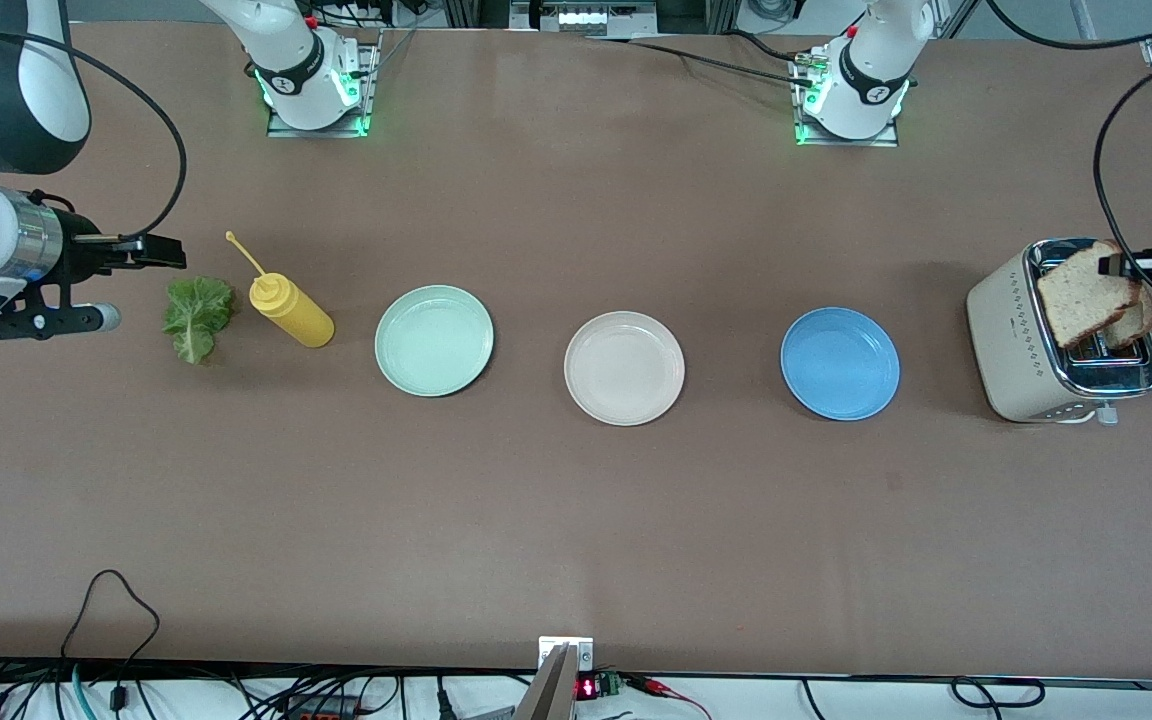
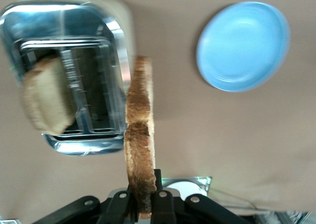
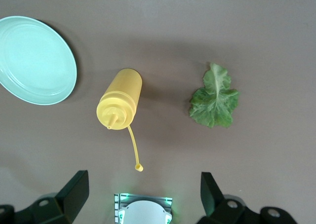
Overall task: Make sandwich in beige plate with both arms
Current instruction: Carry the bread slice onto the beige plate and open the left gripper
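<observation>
The left gripper is over the toaster at the left arm's end of the table, its fingers pinching a slice of bread by its edge so the slice hangs upright in the air above the slots. A second slice sits in the toaster, sticking up out of one slot. The right gripper waits near the right arm's end of the table with its fingers spread wide and nothing between them, close to a green lettuce leaf that lies flat on the table. Beside the leaf lies a yellow squeeze bottle on its side. Three plates stand in a row along the middle of the table: a mint-green plate next to the bottle, the beige plate at the centre with nothing on it, and a blue plate near the toaster.
</observation>
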Robot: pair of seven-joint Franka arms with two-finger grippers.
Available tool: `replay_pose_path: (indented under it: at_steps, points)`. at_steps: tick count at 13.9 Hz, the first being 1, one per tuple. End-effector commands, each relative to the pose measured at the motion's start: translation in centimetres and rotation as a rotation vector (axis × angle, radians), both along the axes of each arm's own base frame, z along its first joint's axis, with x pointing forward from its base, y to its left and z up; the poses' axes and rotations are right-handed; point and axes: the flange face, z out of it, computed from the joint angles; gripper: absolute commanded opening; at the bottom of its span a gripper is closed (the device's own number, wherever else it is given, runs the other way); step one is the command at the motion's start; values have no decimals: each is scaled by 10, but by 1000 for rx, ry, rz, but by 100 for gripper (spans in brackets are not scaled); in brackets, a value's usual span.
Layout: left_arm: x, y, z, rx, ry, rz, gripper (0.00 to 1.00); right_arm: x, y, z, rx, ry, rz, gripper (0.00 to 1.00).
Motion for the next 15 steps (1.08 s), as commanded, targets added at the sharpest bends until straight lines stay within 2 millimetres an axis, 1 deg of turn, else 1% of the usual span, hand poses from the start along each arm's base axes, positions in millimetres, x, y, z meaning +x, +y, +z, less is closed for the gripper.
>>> replay_pose_path:
  at_steps: [1,2,3,4,5,6,7,8,9,10,11,12,13,14,15]
  points:
    - [10,-91,24,-21,-7,-86,0,-19,3,-3,3,-62,16,100]
    - [10,-135,24,-42,-1,-81,0,-31,3,-8,3,-88,17,100]
    - [8,-172,19,-86,14,-81,0,-41,4,-14,5,-103,21,100]
    - [10,-212,4,-123,34,-109,0,-46,3,-16,9,-106,27,100]
    - [13,-255,-17,-152,46,-151,0,-47,0,-18,12,-103,34,100]
    - [18,-285,-38,-186,44,-168,0,-47,0,-18,12,-102,36,100]
    - [21,-309,-57,-243,72,-138,0,-47,-1,-19,12,-100,36,100]
    - [22,-332,-77,-306,133,-57,0,-47,-1,-19,15,-98,46,100]
    - [26,-351,-96,-323,151,23,0,-47,-3,-19,21,-100,63,100]
    - [24,-373,-110,-322,148,51,0,-46,-6,-20,29,-98,83,100]
    - [18,-401,-123,-324,134,46,0,-46,-10,-20,33,-96,90,100]
    - [14,-419,-140,-323,126,54,0,-46,-10,-20,32,-96,93,100]
    - [9,-441,-154,-325,100,46,0,-46,-10,-20,35,-96,96,100]
    - [8,-456,-170,-334,94,46,0,-46,-10,-21,40,-96,114,100]
    - [10,-464,-184,-346,79,53,0,-45,-15,-23,49,-94,139,100]
